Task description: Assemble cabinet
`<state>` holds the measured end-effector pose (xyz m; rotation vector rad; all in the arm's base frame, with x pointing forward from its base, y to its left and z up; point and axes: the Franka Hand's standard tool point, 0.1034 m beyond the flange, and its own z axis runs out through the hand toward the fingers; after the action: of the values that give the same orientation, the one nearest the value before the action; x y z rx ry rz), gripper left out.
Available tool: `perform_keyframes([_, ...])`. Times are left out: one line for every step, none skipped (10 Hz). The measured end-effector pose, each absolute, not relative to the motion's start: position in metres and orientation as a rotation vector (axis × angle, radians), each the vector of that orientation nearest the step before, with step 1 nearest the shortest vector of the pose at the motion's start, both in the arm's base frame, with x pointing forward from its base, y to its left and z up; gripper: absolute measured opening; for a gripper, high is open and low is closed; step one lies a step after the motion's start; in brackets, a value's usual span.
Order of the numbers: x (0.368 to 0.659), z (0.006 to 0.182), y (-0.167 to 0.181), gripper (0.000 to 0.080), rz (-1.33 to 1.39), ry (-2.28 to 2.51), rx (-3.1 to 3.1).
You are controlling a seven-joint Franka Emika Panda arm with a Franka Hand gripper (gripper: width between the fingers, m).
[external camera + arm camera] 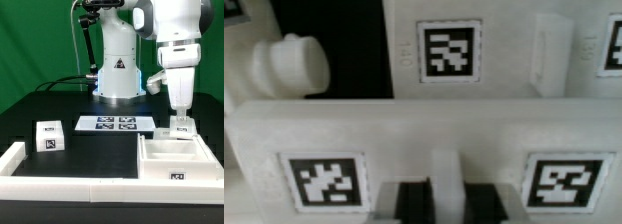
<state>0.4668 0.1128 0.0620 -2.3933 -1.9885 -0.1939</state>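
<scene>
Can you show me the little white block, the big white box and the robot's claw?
little white block (47, 137): exterior view, on its tagged front face.
cabinet body (155, 172): exterior view, on its front wall, beside the tag.
gripper (181, 120): exterior view, midway between its fingertips, above the box.

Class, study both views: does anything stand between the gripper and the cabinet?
Nothing visible does. In the exterior view the gripper hangs behind the cabinet's far end, with its fingertips on a white panel there. In the wrist view, only tagged white cabinet surface lies around the fingers.
</scene>
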Motion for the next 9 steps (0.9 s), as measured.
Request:
perform_keyframes([0.466, 0.0615, 0.113, 0.0068, -0.192, -1.988, -2.392])
perform_keyframes([0.466, 0.0613, 0.113, 0.0068, -0.192, -1.988, -2.392])
perform_keyframes([0.466, 0.0613, 0.1129, 0.0068, -0.192, -1.987, -2.393])
perform_keyframes([0.4669, 0.0617, 0.1124, 0.0068, -0.193, -1.987, -2.394])
perform_keyframes([0.4689, 0.0626, 0.1112, 0.0068, -0.195, -1.989, -2.394])
perform_keyframes([0.4711, 0.0636, 0.1099, 0.0068, -0.196, -1.991, -2.394])
perform_keyframes([0.4718, 0.0639, 0.1096, 0.0068, -0.197, -1.99, -2.395])
perform_keyframes([0.472, 0.064, 0.1094, 0.0068, -0.196, -1.989, -2.396])
perform_keyframes([0.4727, 0.0642, 0.1085, 0.0068, -0.196, -1.987, -2.398])
